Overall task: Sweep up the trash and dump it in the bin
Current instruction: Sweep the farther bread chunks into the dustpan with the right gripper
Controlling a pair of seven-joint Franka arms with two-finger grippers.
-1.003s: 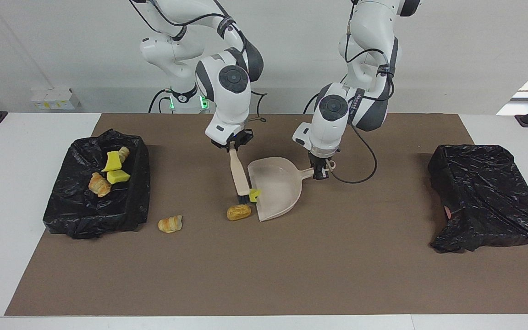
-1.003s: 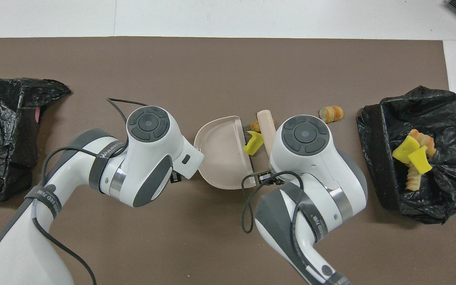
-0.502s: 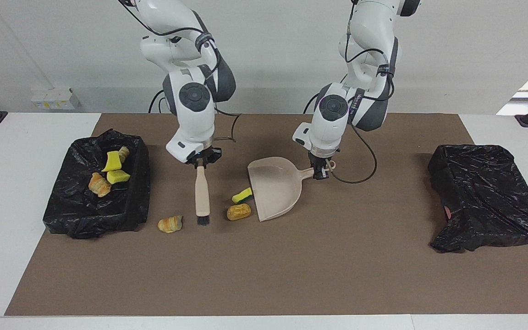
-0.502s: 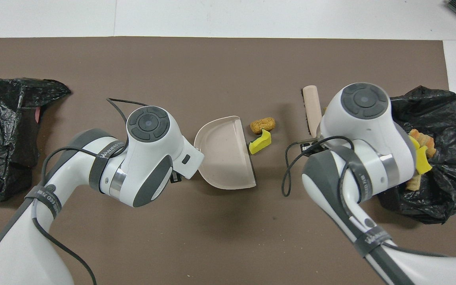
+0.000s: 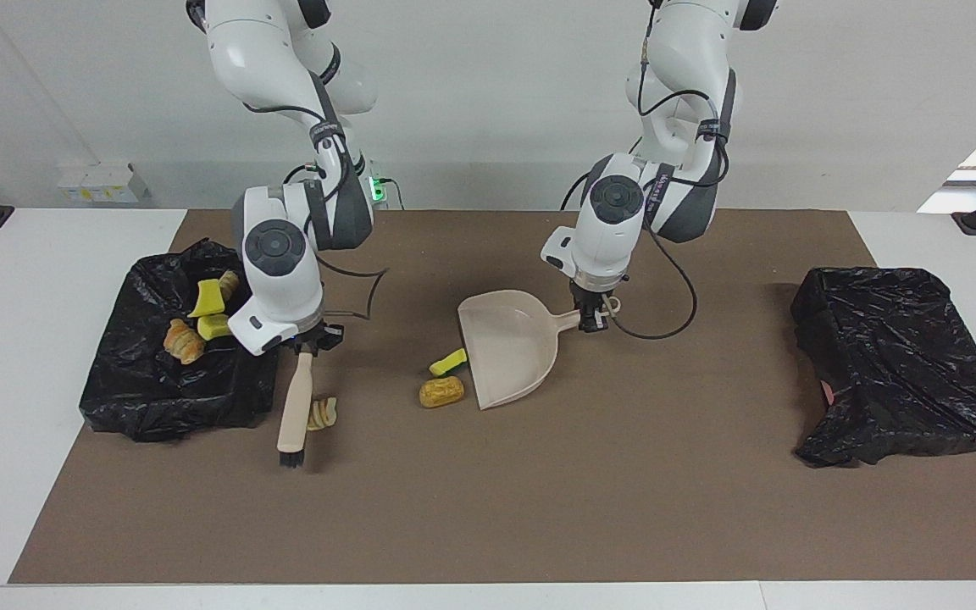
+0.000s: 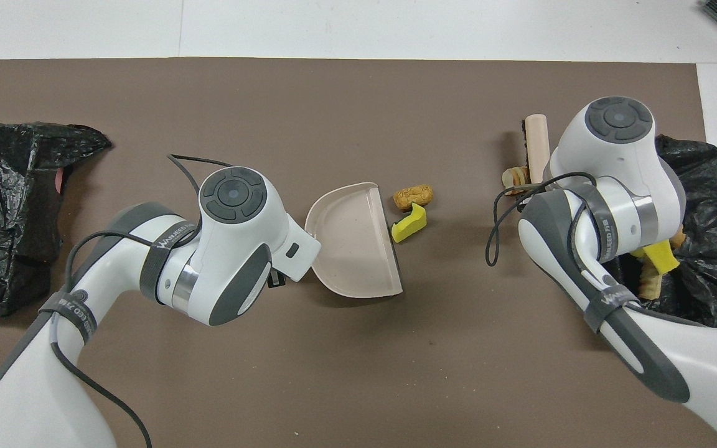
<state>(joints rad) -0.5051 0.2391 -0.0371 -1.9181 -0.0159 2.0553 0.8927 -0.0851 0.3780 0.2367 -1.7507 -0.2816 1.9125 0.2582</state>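
Observation:
My right gripper [image 5: 308, 346] is shut on the beige brush [image 5: 295, 411] [image 6: 536, 144], which slants down to the brown mat next to the bin [image 5: 166, 407] [image 6: 707, 186]. A croissant [image 5: 324, 413] [image 6: 513, 177] lies right beside the brush handle. A bread roll [image 5: 441, 391] [image 6: 413, 196] and a yellow sponge chunk [image 5: 448, 362] [image 6: 409, 223] lie on the mat at the mouth of the beige dustpan [image 5: 509, 347] [image 6: 352, 242]. My left gripper [image 5: 594, 320] is shut on the dustpan's handle. More trash [image 5: 204, 318] [image 6: 657, 261] sits in the bin.
A second black bag [image 5: 903, 360] [image 6: 10, 205] lies at the left arm's end of the table. The brown mat [image 5: 539, 491] covers the middle of the table, with white tabletop around it. A cable loops from each wrist.
My right arm has swung the brush away from the dustpan's mouth to the croissant beside the bin. The yellow sponge chunk dropped onto the mat. The left arm and dustpan stayed still.

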